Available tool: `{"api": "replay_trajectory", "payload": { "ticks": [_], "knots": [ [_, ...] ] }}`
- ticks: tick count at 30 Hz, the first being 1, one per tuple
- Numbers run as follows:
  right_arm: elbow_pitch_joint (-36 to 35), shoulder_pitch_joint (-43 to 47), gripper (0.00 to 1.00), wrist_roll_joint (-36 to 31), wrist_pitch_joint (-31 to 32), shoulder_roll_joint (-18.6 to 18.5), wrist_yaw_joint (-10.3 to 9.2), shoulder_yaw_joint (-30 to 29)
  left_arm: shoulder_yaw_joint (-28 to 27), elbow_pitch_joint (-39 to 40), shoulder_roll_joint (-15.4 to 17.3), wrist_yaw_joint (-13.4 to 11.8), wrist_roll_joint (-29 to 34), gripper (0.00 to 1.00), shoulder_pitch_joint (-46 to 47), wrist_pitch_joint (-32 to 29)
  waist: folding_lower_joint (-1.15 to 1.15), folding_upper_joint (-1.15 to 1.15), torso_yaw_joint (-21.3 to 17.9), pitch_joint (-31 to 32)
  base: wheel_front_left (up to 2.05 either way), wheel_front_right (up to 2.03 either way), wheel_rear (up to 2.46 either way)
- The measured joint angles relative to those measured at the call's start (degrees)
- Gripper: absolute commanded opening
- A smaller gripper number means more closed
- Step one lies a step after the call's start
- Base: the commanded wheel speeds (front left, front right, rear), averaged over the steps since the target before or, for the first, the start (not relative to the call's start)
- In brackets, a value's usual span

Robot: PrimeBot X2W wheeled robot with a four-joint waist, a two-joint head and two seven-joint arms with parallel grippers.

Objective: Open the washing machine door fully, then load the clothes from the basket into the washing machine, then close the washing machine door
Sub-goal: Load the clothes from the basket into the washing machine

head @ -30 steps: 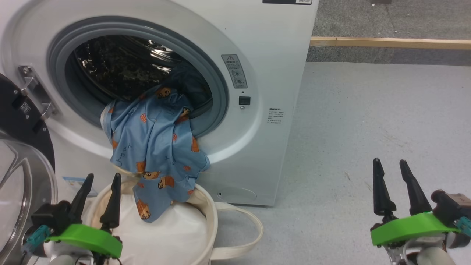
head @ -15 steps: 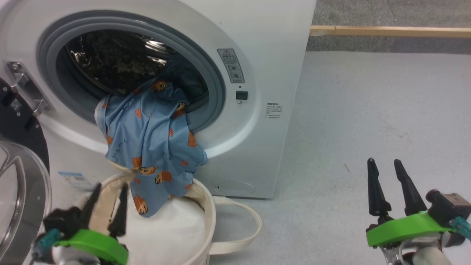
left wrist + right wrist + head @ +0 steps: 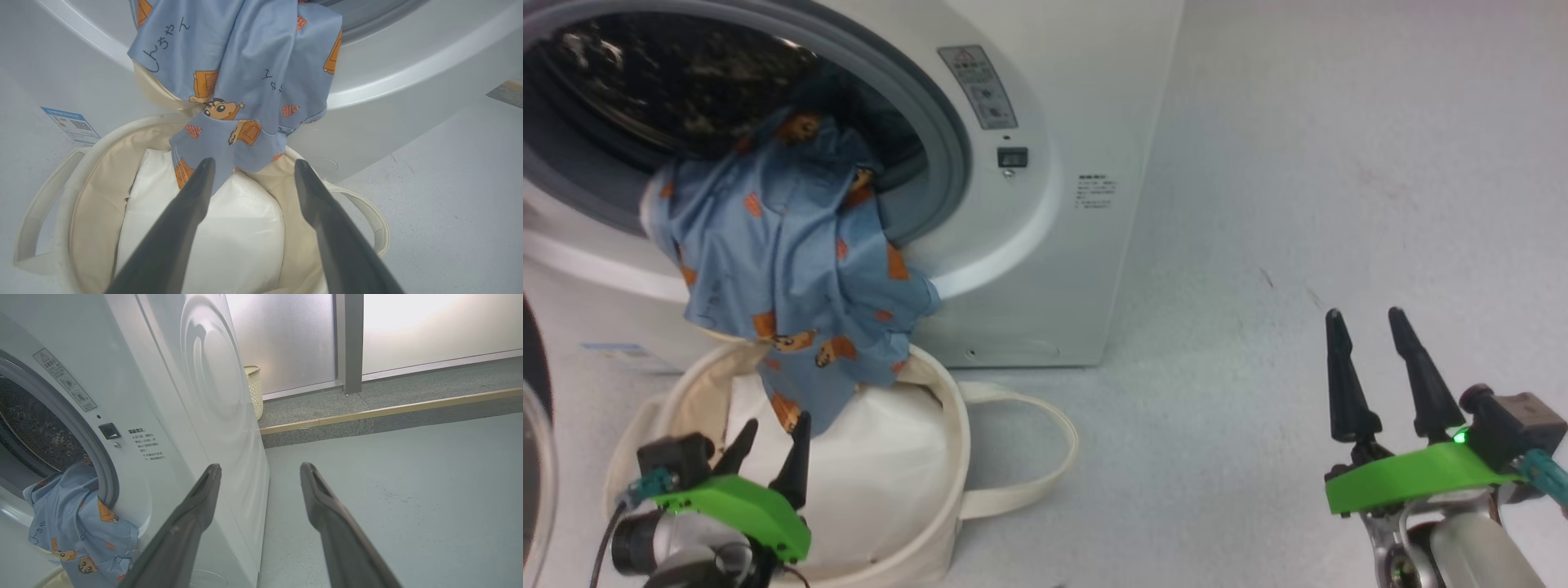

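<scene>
Loading step, part-way. The washing machine stands with its mouth open; the washing machine door is swung out at the left edge of the head view. The basket sits on the floor just below the mouth and holds a white bundle. The clothes drape from the drum over the grey ring, with the hem hanging into the basket. The left end effector, fingers apart and empty, hovers over the basket, aimed at that hem. The right end effector, fingers apart and empty, hangs over bare floor. Next move, by judgement: pinch the hanging cloth and lift it past the ring, so that the door can shut.
</scene>
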State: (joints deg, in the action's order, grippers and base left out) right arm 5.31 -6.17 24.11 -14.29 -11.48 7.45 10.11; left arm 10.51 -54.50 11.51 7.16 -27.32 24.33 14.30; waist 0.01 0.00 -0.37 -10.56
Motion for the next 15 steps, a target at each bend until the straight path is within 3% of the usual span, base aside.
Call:
{"api": "replay_trajectory", "payload": {
  "ticks": [7,15],
  "knots": [
    [-2.45,-0.65,1.0,-2.29,0.0,0.04,0.0,-1.58,3.98,-5.26,1.2,0.0,-6.88,1.0,6.22,0.0,0.0,0.0,-2.51,-5.95,0.0,0.0,0.0],
    [-5.82,-2.24,1.0,-4.65,0.0,1.43,0.0,-3.69,9.13,-8.03,4.7,0.0,-14.13,1.0,13.91,-0.16,0.0,0.0,-5.09,-13.6,0.0,0.0,0.0]
  ]
}}
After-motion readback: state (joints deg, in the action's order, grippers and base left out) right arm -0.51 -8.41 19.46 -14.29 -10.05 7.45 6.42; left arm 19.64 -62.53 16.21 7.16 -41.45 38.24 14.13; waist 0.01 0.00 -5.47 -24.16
